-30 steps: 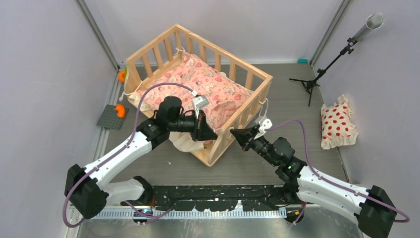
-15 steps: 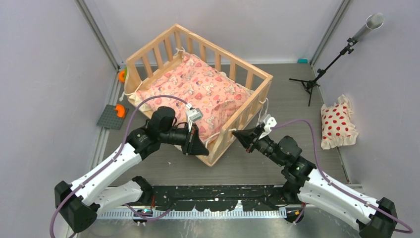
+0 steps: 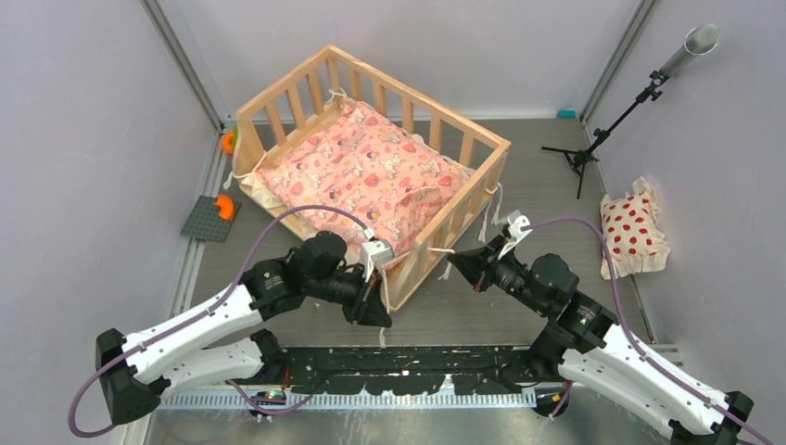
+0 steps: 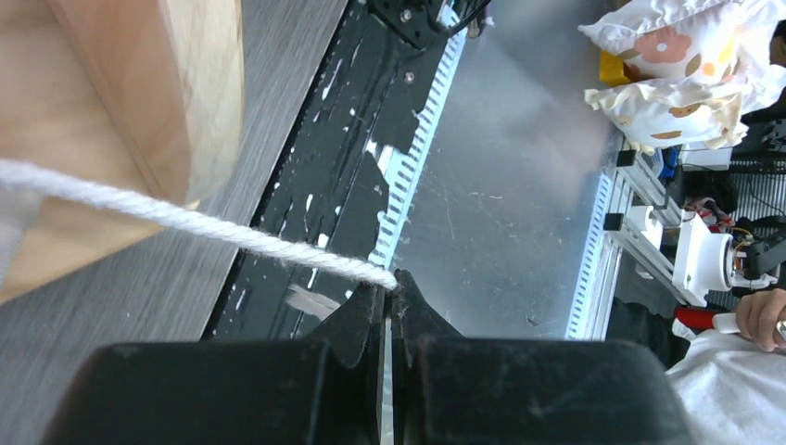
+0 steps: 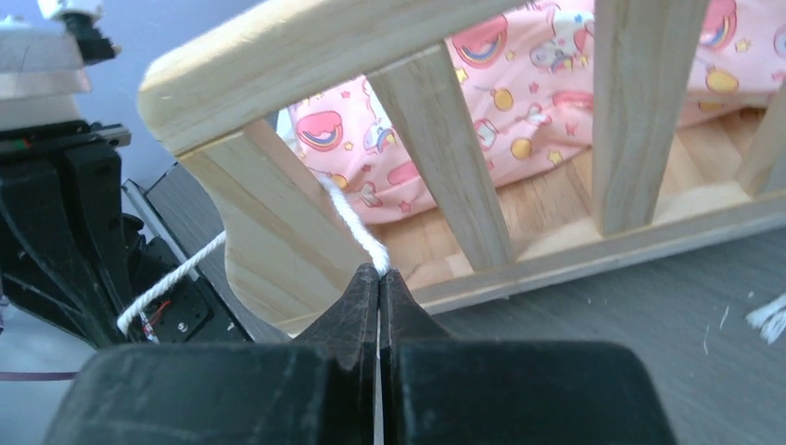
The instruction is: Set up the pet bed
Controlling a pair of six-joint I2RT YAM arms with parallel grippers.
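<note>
Look at the top view: your pet bed sits angled on the grey table, up toward 12 o'clock, one corner pointing down at 6 o'clock toward the arm bases. The pink cushion lies flat inside it, filling the base between the slatted rails.

Your left gripper is just off that near corner, on its 7 o'clock side. In the left wrist view its fingers are pressed together on the end of a white tie cord. The cord runs taut from the tips toward 10 o'clock, across the wooden corner of the bed.

Now your right gripper, at 3 o'clock from the same corner, just outside the right-hand rail. The right wrist view gives you the close look: fingers shut tight, pinching a second tie cord right at the tips. That cord climbs toward 11 o'clock and passes between two slats, with the cushion showing pink behind the bars. Another stretch of cord drops away past the corner post toward 8 o'clock.

So both arms flank the near corner, one cord pinched in each.

Over at 3 o'clock, by the wall, the white pillow with red dots lies well apart from the bed. A black tripod stand is at 2 o'clock, and a grey plate with an orange piece at 9 o'clock.
</note>
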